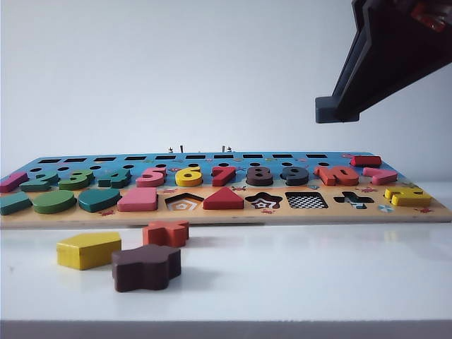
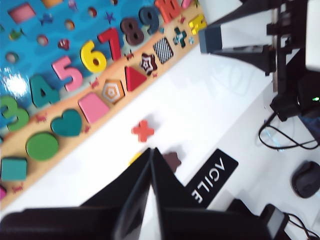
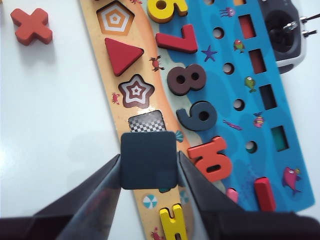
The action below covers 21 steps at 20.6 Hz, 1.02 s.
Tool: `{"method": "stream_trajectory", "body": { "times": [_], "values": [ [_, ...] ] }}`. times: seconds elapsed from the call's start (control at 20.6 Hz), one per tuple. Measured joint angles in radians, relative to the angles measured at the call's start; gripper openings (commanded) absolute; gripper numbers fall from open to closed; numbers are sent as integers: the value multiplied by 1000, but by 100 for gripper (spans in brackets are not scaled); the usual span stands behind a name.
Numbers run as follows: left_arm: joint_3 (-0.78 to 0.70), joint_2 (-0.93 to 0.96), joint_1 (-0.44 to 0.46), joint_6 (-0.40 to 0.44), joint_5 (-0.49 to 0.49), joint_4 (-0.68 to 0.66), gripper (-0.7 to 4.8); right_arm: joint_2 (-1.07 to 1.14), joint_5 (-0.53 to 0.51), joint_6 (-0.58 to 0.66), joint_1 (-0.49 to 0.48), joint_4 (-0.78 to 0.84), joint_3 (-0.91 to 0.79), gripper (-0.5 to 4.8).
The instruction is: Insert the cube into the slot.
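Above the board, right gripper [image 3: 149,167] pinches the cube [image 3: 148,160] near the slot [image 3: 146,121], not yet inserted; left gripper [image 2: 150,165] pressed together over desk.

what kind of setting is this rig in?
Probably a lab or robotics workbench, not a home. A plain white table holds a children's wooden puzzle board. The left wrist view shows loose cables and an AGILE-branded base plate. The right gripper holds the cube.

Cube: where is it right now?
The cube is clamped in the right gripper, held above the puzzle board right beside the checkerboard slot, not yet inserted.
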Motion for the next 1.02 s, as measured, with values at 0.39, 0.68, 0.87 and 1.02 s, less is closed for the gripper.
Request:
{"method": "stream_trajectory", "body": {
  "times": [0.39, 0.68, 0.87, 1.02],
  "values": [
    [0, 1, 0, 0, 0, 105, 17, 79, -171, -69, -57, 71, 0, 144],
    [0, 1, 0, 0, 0, 106, 17, 127, -169, -123, -58, 104, 0, 143],
    [0, 0, 0, 0, 0, 106, 17, 158, -158, -148, -60, 112, 0, 143],
    [0, 0, 0, 0, 0, 106, 17, 177, -138, -172, -67, 111, 0, 142]
  ]
}}
